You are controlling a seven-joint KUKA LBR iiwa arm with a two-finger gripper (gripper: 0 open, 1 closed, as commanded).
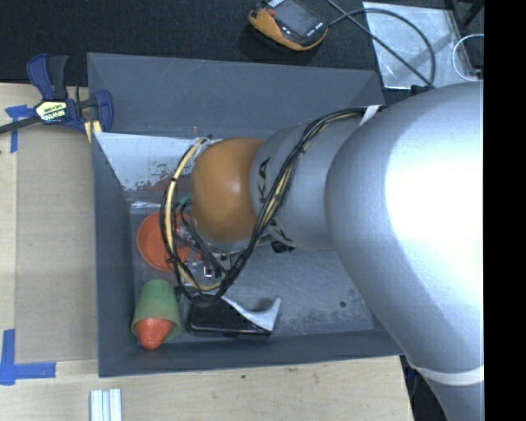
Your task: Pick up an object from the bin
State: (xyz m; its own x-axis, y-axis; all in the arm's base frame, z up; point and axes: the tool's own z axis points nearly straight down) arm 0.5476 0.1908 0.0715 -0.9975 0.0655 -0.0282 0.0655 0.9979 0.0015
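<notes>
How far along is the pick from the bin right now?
Done: the arm is down inside the bin, its claw low at the left side. In hand: nothing seen lifted; the claw is next to an orange round thing, with a black flat thing and a green-and-red toy just below it in the view. Left: a visible grasp, then the lift.

beyond the far wall of the bin [238,94] an orange-and-black handheld device [288,25] lies on the dark table [164,29], a dark cable [419,41] crosses a pale sheet [394,62] to its right, and a small white strip [105,401] lies at bottom left.
</notes>
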